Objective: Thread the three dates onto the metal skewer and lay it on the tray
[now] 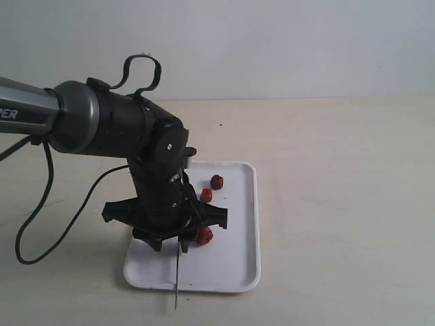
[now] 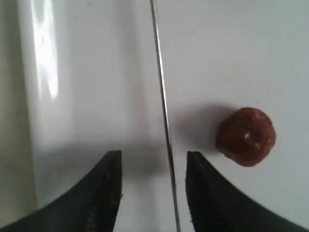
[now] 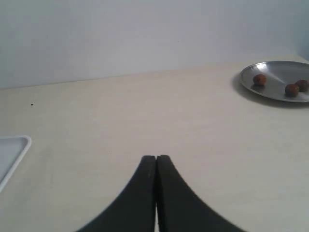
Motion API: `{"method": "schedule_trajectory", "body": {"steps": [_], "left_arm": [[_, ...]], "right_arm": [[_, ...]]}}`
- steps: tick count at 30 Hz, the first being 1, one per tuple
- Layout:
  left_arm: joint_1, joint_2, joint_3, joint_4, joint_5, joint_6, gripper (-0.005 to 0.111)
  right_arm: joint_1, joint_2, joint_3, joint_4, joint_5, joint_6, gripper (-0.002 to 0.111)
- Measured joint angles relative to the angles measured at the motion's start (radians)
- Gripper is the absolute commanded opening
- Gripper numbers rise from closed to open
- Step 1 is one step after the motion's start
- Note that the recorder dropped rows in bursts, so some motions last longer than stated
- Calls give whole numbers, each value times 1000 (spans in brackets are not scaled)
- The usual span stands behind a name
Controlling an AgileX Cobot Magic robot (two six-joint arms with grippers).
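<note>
At far left of the exterior view, the left arm enters level from the frame edge, bends at the wrist and points steeply down over the tray. White lettering on its grey sleeve reads "PER"; the frame cuts off the rest. A black cable loops off the arm onto the table.

Left gripper: jaws about half open, gripping nothing. The skewer runs through the gap, nearer one finger than the other, no contact visible. Its tip passes over the tray's near rim and ends above the table. Whether it rests on the tray surface or sits just above it cannot be told.

Three dates lie loose on the tray, none threaded: one date just beside the skewer and apart from it, a second date mid-tray, a third date towards the far rim.

Right gripper: not in the exterior view; per its wrist view, jaws pressed together, empty, high over bare table. A round metal plate beyond it carries three small brown fruits
</note>
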State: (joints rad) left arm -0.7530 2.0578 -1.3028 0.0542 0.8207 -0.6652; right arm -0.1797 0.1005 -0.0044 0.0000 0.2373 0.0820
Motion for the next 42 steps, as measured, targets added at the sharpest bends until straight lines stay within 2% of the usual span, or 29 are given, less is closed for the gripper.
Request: {"method": "schedule_trajectory", "body": {"steps": [20,22,29,42], "left_arm": [[-3,18,0,-20,-37,-7,42],[-3,18,0,-20,-37,-7,37],[-3,18,0,-20,-37,-7,0],[-3,-7,0,20,-33,-17,0]], "right_arm": [[0,0,0,0,0,0,0],[0,0,0,0,0,0,0],[0,0,0,0,0,0,0],[0,0,0,0,0,0,0]]}}
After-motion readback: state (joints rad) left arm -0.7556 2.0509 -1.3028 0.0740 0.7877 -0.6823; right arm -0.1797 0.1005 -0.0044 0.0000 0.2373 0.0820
